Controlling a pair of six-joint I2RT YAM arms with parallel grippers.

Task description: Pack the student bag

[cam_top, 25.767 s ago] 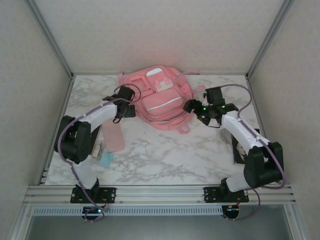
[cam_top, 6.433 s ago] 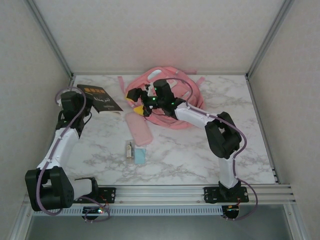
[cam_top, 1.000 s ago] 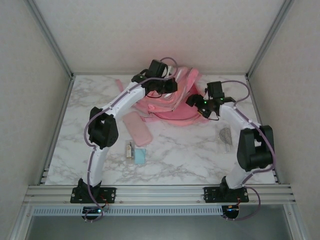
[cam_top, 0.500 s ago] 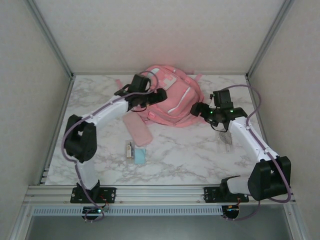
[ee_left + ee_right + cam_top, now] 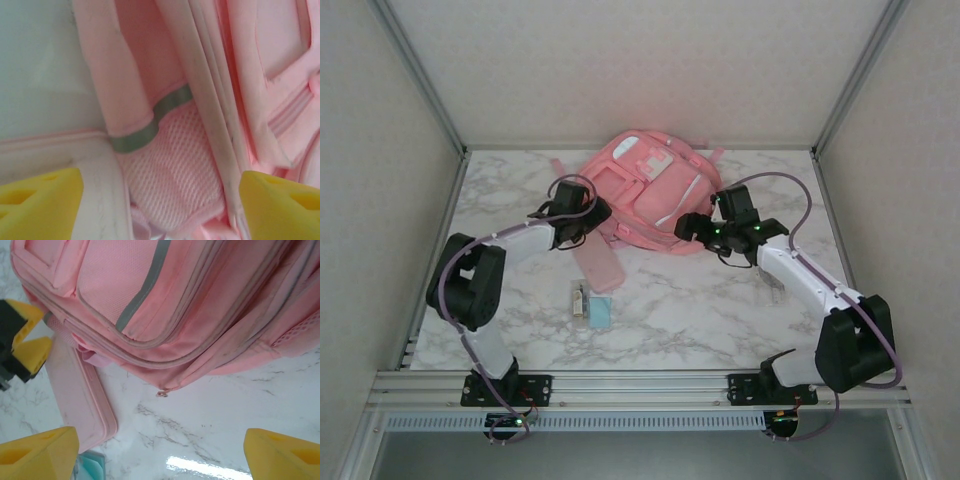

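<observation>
Pink student bag (image 5: 645, 190) lies front-up at the far middle of the marble surface (image 5: 740, 310); packing looks unfinished.
A flat pink pouch (image 5: 597, 265), a teal card (image 5: 601, 312) and a small item (image 5: 580, 300) beside it lie outside the bag, apparently left to pack. The left end effector (image 5: 590, 222) at the bag's left edge and the right end effector (image 5: 688, 228) at its near right corner stand wide open, holding nothing. The bag's contents and main zip are hidden, and the small item is too tiny to name.
</observation>
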